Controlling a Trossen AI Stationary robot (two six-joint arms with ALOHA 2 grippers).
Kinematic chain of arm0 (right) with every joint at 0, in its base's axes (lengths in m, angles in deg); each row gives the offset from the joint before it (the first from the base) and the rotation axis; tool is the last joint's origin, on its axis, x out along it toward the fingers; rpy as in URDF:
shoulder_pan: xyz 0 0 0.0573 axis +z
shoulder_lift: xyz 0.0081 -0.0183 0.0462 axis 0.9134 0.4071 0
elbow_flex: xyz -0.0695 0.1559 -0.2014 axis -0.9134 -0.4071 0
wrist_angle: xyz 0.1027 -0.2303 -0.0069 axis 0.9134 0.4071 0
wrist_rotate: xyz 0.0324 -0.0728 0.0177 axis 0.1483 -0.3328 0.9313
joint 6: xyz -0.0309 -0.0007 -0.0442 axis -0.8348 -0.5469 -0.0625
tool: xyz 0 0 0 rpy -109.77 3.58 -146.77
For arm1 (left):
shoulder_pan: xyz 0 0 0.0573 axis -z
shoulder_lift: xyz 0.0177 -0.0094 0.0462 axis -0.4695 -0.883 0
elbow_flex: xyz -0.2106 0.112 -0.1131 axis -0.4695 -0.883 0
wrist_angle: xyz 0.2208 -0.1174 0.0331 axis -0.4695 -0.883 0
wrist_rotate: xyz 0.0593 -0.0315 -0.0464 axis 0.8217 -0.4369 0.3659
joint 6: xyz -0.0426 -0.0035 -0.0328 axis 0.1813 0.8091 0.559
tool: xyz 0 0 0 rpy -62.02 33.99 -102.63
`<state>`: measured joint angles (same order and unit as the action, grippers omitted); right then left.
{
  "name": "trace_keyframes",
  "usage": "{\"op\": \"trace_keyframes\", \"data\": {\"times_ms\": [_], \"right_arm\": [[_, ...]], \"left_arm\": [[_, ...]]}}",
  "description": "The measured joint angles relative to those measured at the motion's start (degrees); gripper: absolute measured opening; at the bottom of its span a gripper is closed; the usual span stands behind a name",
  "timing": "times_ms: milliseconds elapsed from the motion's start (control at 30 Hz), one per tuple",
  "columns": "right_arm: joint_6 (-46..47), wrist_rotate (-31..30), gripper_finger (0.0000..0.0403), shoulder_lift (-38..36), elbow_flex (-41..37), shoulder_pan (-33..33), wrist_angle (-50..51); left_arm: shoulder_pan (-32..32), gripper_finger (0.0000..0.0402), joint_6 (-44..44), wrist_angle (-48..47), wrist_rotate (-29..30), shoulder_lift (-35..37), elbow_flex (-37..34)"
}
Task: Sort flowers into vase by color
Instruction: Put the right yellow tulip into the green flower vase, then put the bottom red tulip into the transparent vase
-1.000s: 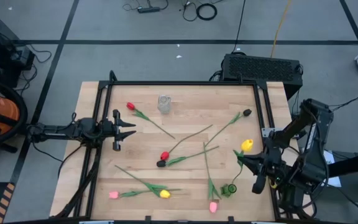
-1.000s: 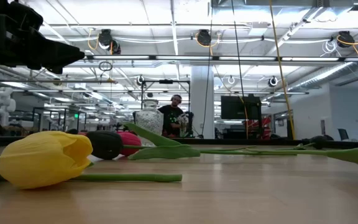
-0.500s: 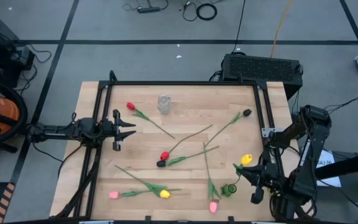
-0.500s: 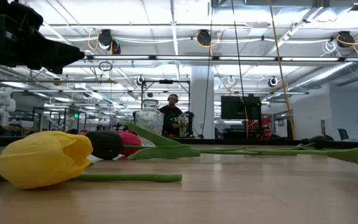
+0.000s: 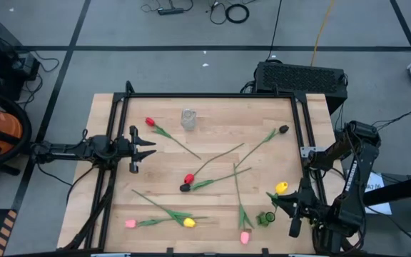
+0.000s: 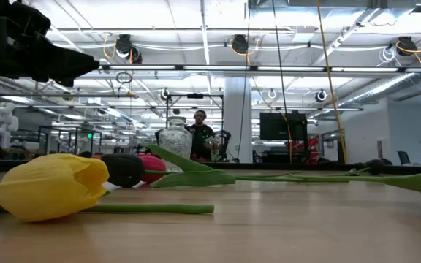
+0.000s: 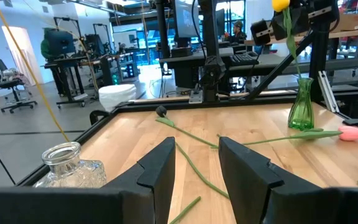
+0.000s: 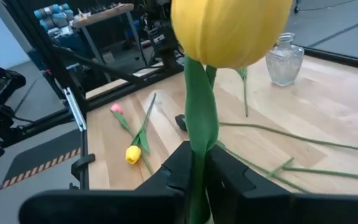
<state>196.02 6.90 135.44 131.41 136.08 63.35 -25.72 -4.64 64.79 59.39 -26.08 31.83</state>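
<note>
One yellow tulip (image 8: 229, 28) is pinched by its stem in the right gripper (image 8: 194, 165), above the green vase (image 5: 266, 217); its lower stem's hidden. Left gripper (image 7: 194, 165) idles, fingers apart, at the table's (image 5: 212, 118) left edge.

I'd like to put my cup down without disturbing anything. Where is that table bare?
The far right corner, between the clear glass vase and the dark tulip, is bare. So is the near left corner, left of the pink tulip. The middle and near right, around the green vase, are crowded with stems.
</note>
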Motion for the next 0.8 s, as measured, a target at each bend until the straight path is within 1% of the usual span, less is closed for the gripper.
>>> {"op": "trace_keyframes", "data": {"times_ms": [100, 200, 333, 500, 667, 733, 800], "right_arm": [[-0.9, 0.1, 0.0038, -0.9, 0.0, 0.0, -1.8], [-3.9, 0.1, 0.0048, -2.2, 0.0, 0.0, -4.2], [-6.4, 0.6, 0.0071, -3.9, 0.0, 0.0, -5.6], [-6.1, 6.6, 0.0103, -5.9, 0.0, 0.0, -5.6], [-6.1, 9.8, 0.0131, -8.2, 0.0, 0.0, -6.6], [-6.0, 13.4, 0.0138, -9.4, 0.0, 0.0, -6.6], [-6.0, 18.2, 0.0143, -10.8, 0.3, 0.0, -6.6]], "left_arm": [[0.0, 0.0132, 0.0, 0.0, 0.0, 0.0, 0.0], [0.0, 0.0132, 0.0, 0.0, 0.0, 0.0, 0.0], [0.0, 0.0132, 0.0, 0.0, 0.0, 0.0, 0.0], [0.0, 0.0132, 0.0, 0.0, 0.0, 0.0, 0.0], [0.0, 0.0132, 0.0, 0.0, 0.0, 0.0, 0.0], [0.0, 0.0132, 0.0, 0.0, 0.0, 0.0, 0.0], [0.0, 0.0132, 0.0, 0.0, 0.0, 0.0, 0.0]]}}
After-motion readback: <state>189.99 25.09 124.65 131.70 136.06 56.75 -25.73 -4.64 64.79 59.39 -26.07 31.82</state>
